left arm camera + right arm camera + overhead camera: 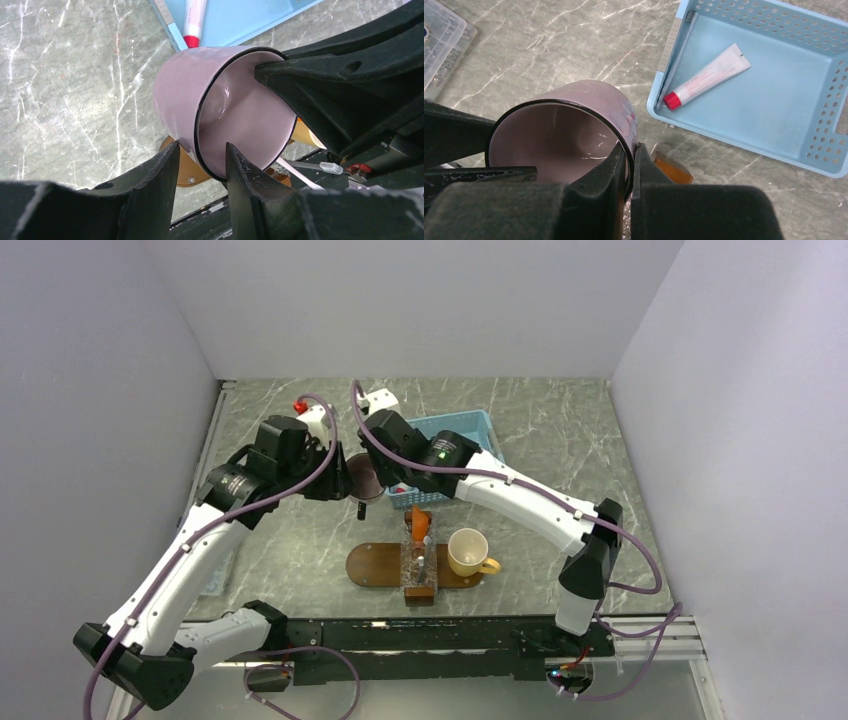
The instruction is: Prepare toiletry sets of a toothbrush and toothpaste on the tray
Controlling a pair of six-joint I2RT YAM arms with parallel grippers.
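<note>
**Two Arms, One Mauve Mug**

The right gripper (630, 155) has its fingers pinched shut on the rim of a mauve mug (574, 115) over the worktop (554, 45). The left gripper (200, 157) straddles the rim too, one finger inside and one outside; I cannot tell whether it grips. The white toothpaste lies inside the tray (372, 566), away from a yellow cup (468, 552).

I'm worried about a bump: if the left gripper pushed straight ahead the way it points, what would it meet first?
The mauve mug: its wall sits between the fingers of the left gripper, so the gripper would likely slide deeper onto the rim. The right gripper grips the same mug.
</note>
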